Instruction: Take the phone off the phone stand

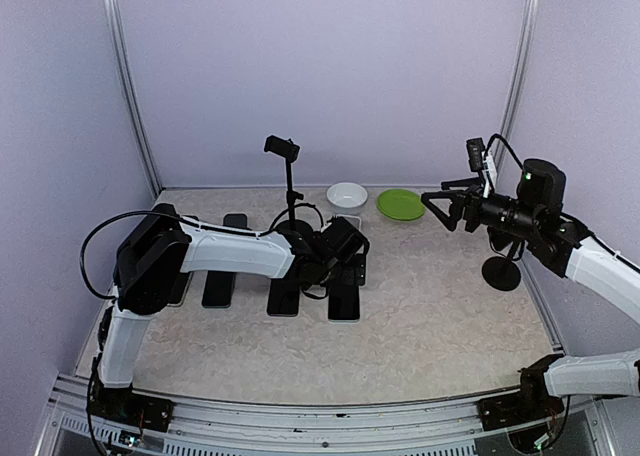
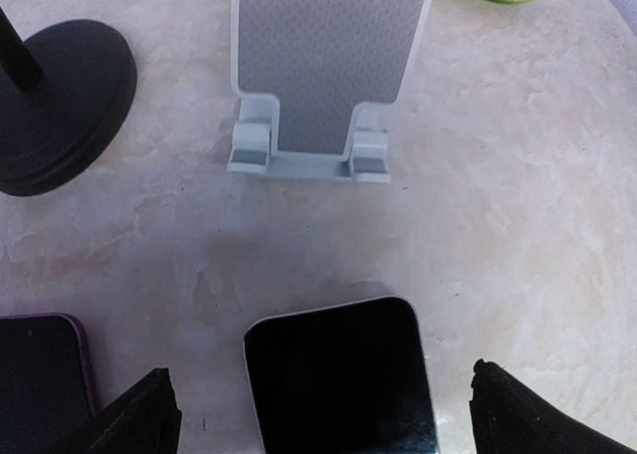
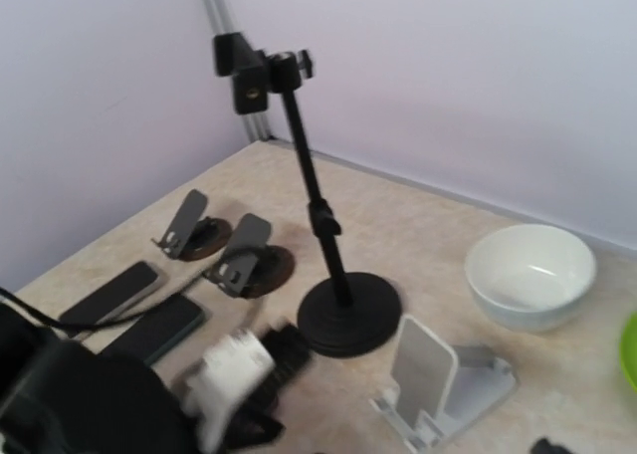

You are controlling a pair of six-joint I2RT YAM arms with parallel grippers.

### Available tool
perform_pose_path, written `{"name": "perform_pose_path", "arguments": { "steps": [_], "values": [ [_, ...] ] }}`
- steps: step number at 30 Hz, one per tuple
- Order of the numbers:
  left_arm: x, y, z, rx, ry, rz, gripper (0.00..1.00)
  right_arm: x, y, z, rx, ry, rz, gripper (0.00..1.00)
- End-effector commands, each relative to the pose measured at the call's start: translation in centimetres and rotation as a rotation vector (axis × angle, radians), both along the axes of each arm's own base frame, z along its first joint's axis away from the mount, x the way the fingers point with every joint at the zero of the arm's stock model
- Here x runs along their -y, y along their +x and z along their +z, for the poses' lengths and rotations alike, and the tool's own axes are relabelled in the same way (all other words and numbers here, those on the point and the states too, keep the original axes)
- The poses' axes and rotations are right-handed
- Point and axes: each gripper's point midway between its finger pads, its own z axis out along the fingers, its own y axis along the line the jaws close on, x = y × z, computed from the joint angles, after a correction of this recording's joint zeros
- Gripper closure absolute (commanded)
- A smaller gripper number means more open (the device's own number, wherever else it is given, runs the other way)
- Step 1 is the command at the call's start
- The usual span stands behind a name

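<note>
Robot test cell, lab-type setup; nothing domestic or shop-like about it. Plain lilac wall panels point(image 1: 320, 76) close off three sides, joined by bare aluminium posts point(image 1: 130, 96). Stone-patterned worktop point(image 1: 430, 326) with a metal rail point(image 1: 300, 416) along the near edge. Left arm point(image 1: 235, 254) and right arm point(image 1: 605, 271) are bolted there, and a loose black cable point(image 1: 84, 256) loops off the left one. Props look staged: phones point(image 1: 218, 288) laid in a row, grey phone stand point(image 3: 423, 364), tall black clamp stand point(image 3: 318, 215), white bowl point(image 1: 347, 195), green plate point(image 1: 401, 204).
</note>
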Motion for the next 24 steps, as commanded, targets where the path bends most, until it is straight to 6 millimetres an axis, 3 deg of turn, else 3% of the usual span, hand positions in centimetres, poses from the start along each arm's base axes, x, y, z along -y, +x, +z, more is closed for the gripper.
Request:
{"name": "perform_pose_path", "arguments": {
  "steps": [1,7,17,24],
  "values": [
    [1.5,0.0,6.0,0.103,-0.119,-0.048,0.01,2.3,-1.3,-2.2,-0.107,-0.024,-0.124,0.04],
    [2.4,-0.6,7.1,0.124,-0.131,-0.080,0.01,5.0,-2.8,-3.8,-0.184,-0.047,-0.253,0.02],
    [2.8,-0.9,8.1,0.133,-0.166,-0.105,0.01,9.6,-5.4,-10.3,-0.378,-0.077,-0.484,0.01],
    [2.8,-0.9,8.7,0.145,-0.170,-0.105,0.01,15.6,-5.6,-10.8,-0.372,-0.031,-0.838,0.00]
  ]
}}
